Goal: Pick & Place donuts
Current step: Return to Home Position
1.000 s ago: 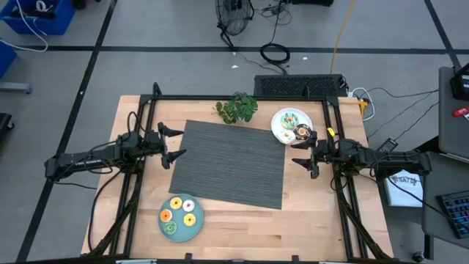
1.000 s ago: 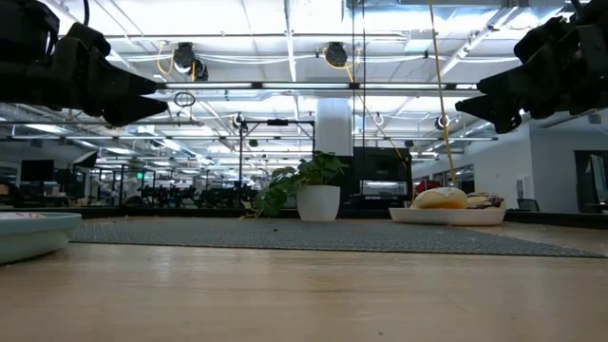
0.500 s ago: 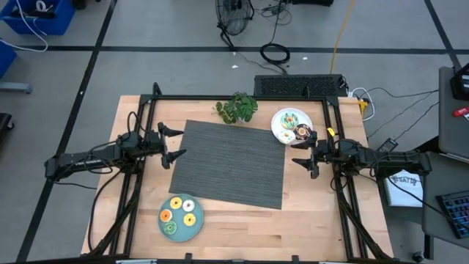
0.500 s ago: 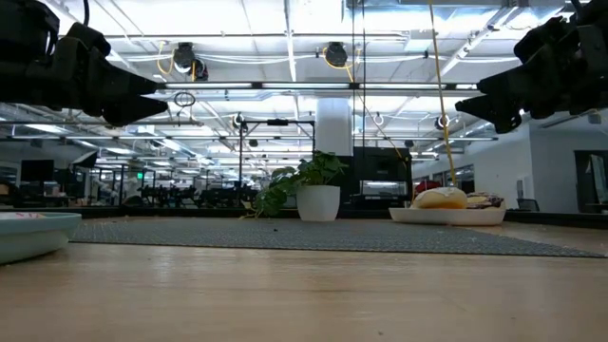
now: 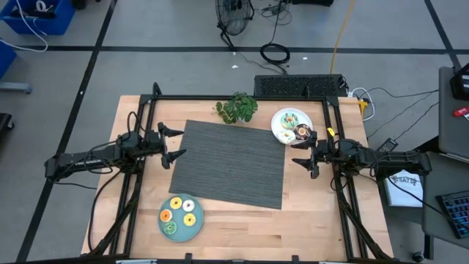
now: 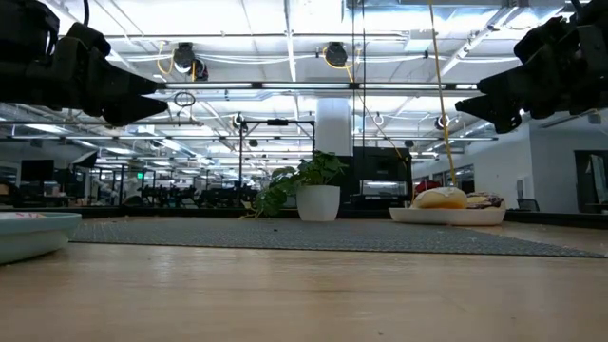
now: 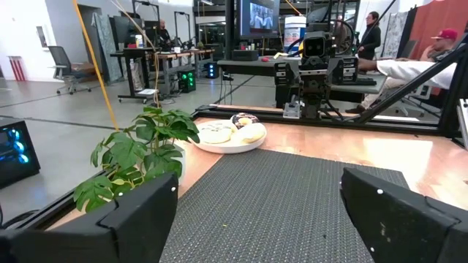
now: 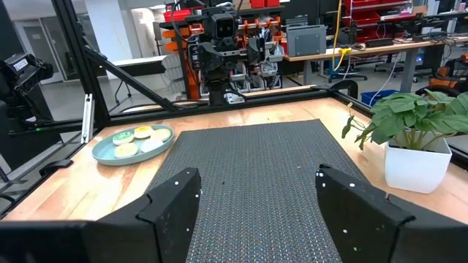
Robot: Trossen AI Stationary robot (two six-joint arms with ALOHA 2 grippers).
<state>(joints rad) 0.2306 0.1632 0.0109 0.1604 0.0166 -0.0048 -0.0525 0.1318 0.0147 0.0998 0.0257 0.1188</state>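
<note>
Several donuts (image 5: 176, 203) with yellow, white, orange and green icing lie on a teal plate (image 5: 196, 229) near the table's near edge. More donuts (image 5: 291, 119), one of them brown (image 5: 303, 132), sit on a white plate (image 5: 279, 122) near the far right. My left gripper (image 5: 171, 143) hovers open over the left edge of the grey mat (image 5: 231, 163). My right gripper (image 5: 303, 149) hovers open over the mat's right edge, just near of the white plate. The left wrist view shows the white plate's donuts (image 7: 216, 132); the right wrist view shows the teal plate's donuts (image 8: 141, 132).
A potted leafy plant (image 5: 237, 108) stands at the mat's far edge, left of the white plate. A black frame (image 5: 242, 97) runs around the table's far and side edges. The mat's middle lies bare between the two grippers. People sit at desks beyond the table (image 7: 431, 62).
</note>
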